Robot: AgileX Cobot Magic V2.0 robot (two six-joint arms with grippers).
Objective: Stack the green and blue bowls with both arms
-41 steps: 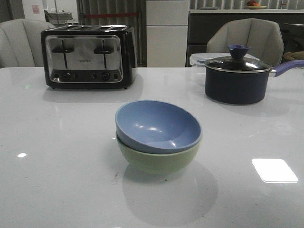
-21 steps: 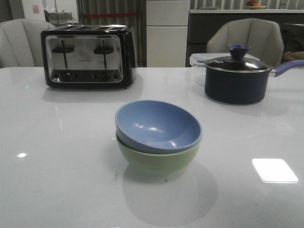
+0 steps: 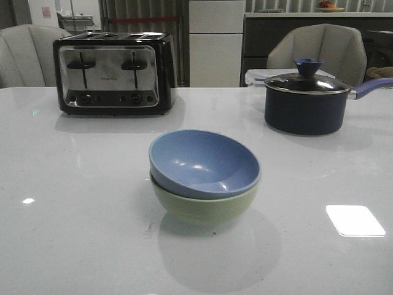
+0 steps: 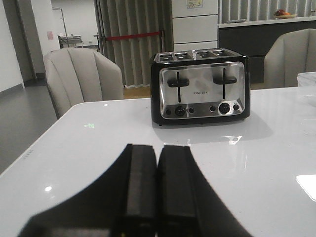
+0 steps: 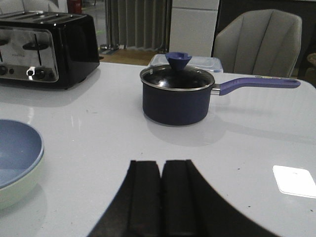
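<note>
Now: blue bowl point(image 3: 204, 162) nested in green bowl point(image 3: 204, 206) on table point(image 3: 73, 215); left gripper point(image 4: 157, 190) and right gripper point(image 5: 161, 197) both closed, empty

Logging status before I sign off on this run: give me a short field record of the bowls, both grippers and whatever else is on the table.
blue bowl: nested inside the green one, slightly tilted
green bowl: on the table, underneath
left gripper: shut, holding nothing
right gripper: shut, holding nothing
toaster: far left of the table
saucepan: far right, lid on
stack: looks done
</note>
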